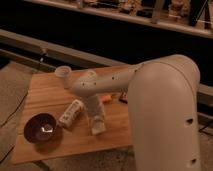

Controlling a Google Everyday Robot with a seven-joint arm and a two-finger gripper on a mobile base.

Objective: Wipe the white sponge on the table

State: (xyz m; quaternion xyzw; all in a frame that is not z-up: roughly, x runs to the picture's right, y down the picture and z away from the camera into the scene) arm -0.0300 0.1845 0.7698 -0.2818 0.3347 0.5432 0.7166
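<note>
My gripper (96, 119) is down at the white sponge (99, 128) on the table (47, 92); open or closed, I cannot tell.

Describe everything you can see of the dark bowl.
The bowl is round, dark purple and glossy-looking, with a pale glint inside. It stands upright near the front left corner of the table. The white bottle lies close at its right; whether they touch is unclear. The gripper is low over the table beyond the bottle, apart from the bowl.
</note>
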